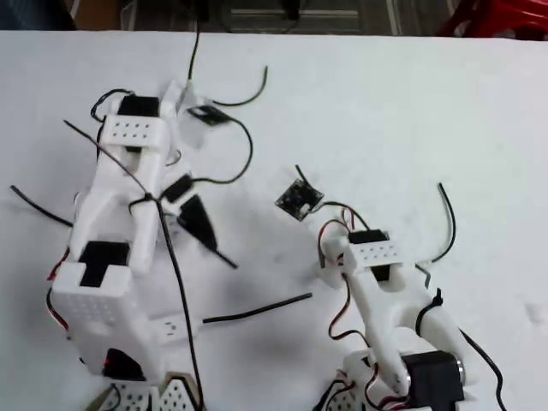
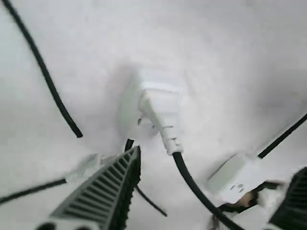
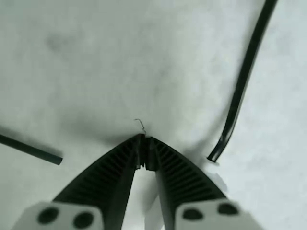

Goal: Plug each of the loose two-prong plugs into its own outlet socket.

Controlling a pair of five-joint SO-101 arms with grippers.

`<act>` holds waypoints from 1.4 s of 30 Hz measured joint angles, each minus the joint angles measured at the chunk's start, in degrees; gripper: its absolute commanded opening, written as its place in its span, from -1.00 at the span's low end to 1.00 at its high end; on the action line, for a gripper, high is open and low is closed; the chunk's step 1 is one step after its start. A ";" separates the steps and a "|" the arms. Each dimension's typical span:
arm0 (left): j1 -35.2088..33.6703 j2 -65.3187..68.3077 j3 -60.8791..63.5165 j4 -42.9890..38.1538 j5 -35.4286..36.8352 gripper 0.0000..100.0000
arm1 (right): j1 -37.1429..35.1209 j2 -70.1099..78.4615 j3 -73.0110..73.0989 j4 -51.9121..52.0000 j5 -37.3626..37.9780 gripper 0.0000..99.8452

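Note:
In the left wrist view a white two-prong plug (image 2: 160, 112) with a black cable (image 2: 192, 184) lies against a white outlet socket (image 2: 128, 103); I cannot tell how deep the prongs sit. My left gripper (image 2: 218, 160) hangs above it, open wide, with nothing between its fingers (image 2: 108, 189). A second white socket block (image 2: 235, 178) lies close by. In the high view, a small black block (image 1: 205, 113) lies at the back and another in the middle. My right gripper (image 3: 145, 143) is shut and empty, just above the bare table.
The left arm (image 1: 120, 214) covers much of the table's left side, and the right arm (image 1: 385, 291) stands at the front right. A white socket (image 1: 171, 327) lies at the front. Loose black cables (image 1: 257, 306) cross the white tabletop (image 1: 385, 103). One cable end (image 3: 235, 105) lies beside my right gripper.

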 measured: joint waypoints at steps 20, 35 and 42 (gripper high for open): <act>-5.54 12.92 -1.23 -19.96 -29.01 -0.14 | 0.00 0.00 0.18 0.00 0.00 -0.96; -4.57 26.99 -19.43 -14.24 -29.01 -0.91 | -0.09 0.00 0.18 0.00 0.00 -0.96; -4.48 31.12 -29.36 -6.24 -29.01 -0.91 | -0.09 0.00 0.18 0.00 0.00 -0.96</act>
